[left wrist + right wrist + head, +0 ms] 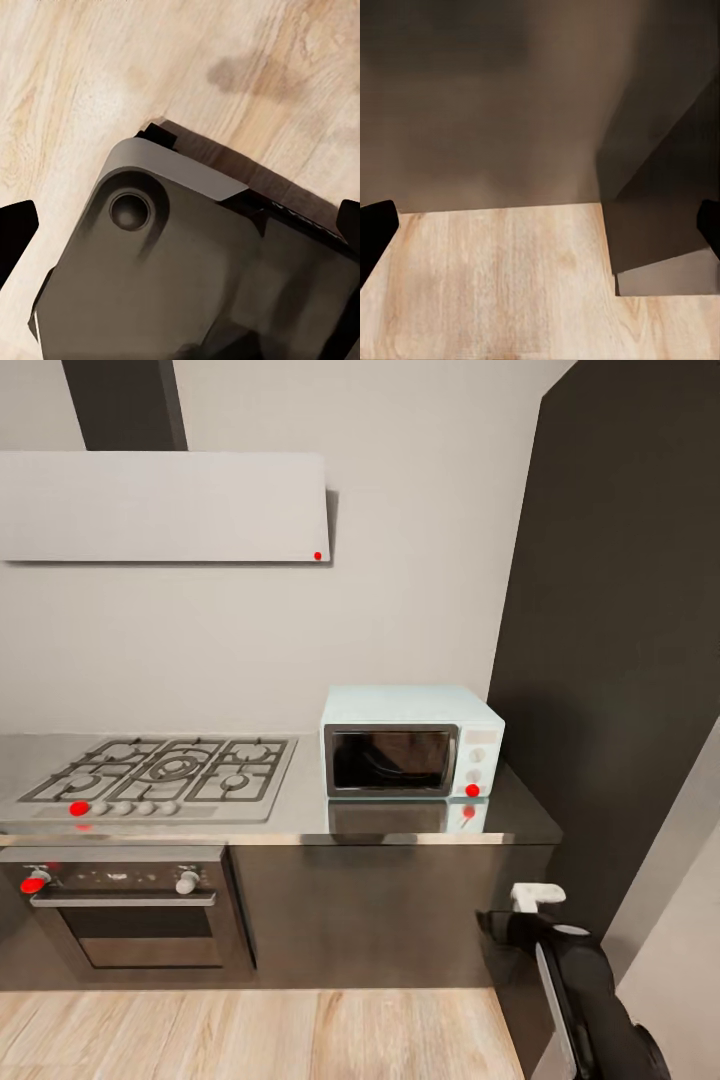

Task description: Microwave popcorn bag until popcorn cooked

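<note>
**popfan:** where's the popcorn bag at? I honestly can't place it. The stretch of countertop [300,805] around the microwave [410,745] is just bare steel, and the microwave's door is closed with a dark window [392,758]. There might be something faint behind the glass, but it's too murky to call

**rigwatcher:** same here. So it fits two stories: bag sitting further along the counter out of frame, or bag already behind that closed door. Not picking one

**popfan:** grippers?

**rigwatcher:** the right gripper [540,229] has its fingertips wide apart with nothing between them, hanging low and looking at the wooden floor [510,292] and the dark cabinet front [495,112]. The microwave is a little above it and off to its left, within reach. The left gripper [180,232] is spread too, also empty, pointing down with the robot's own base [172,285] right under it

**popfan:** so what step is this?

**rigwatcher:** looks like travel or parked in front of the counter, right arm [585,990] stretched out low by the cabinet. Whatever comes next, a gripper has to come up from cabinet level to counter height, and the base can probably stay where it is. The red-dotted knob [472,790] sits at the door's right, nearest the right gripper's side
</note>
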